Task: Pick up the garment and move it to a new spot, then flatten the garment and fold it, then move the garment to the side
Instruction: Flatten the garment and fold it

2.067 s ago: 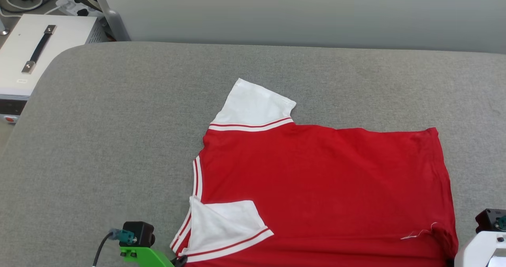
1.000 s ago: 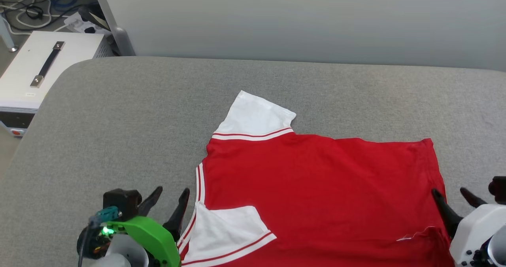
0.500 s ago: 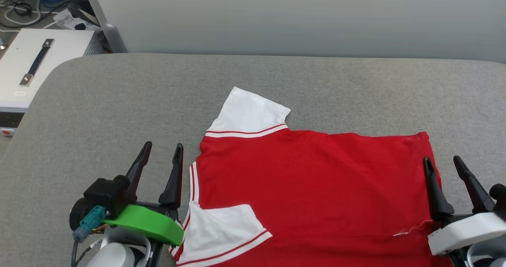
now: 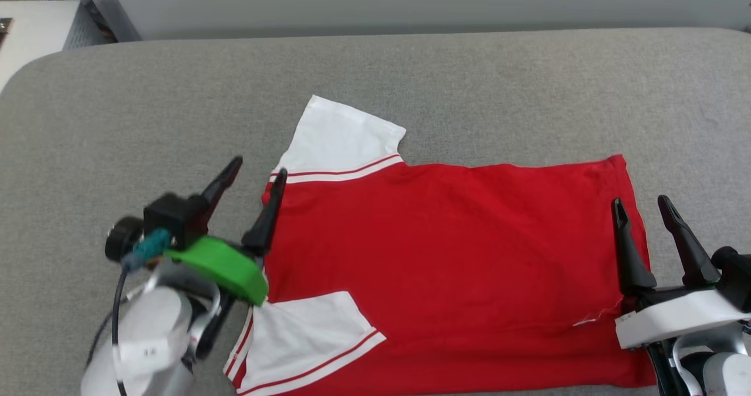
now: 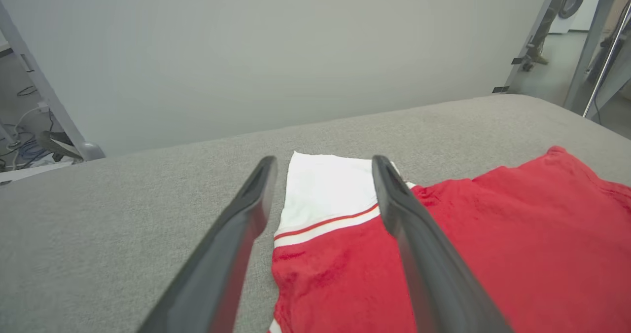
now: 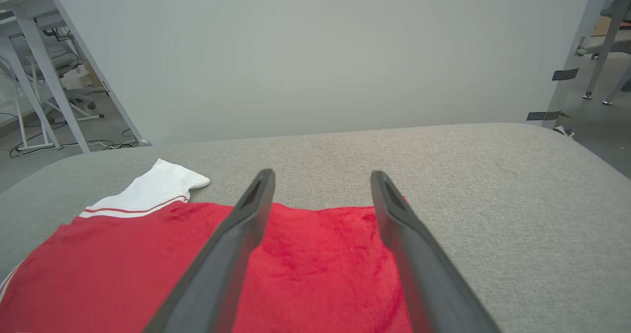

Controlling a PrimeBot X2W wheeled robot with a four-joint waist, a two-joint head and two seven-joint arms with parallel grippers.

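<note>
The garment (image 4: 446,255), a red jersey with white sleeves and red-striped trim, lies flat and plain side up on the grey surface (image 4: 146,102). One white sleeve (image 4: 343,135) sticks out at the far side; the near sleeve (image 4: 305,337) is folded onto the red body. My left gripper (image 4: 257,170) hovers open at the garment's left edge, by the collar end, with the far sleeve (image 5: 328,192) between its fingers in the left wrist view. At the hem on the right, my right gripper (image 4: 639,203) stands open over red cloth (image 6: 320,254). Neither holds anything.
A pale wall (image 4: 410,0) runs along the surface's far edge. At the far left stand a white box (image 4: 32,29) and a grey post (image 4: 111,9). Bare grey surface stretches left of and beyond the garment. Desk legs and cables (image 6: 44,106) lie past the left end.
Both grippers rose into view and reached forward along the garment's left and right edges. The left one went farthest, up to the collar end. The camera tilted down, shifting the whole picture.
</note>
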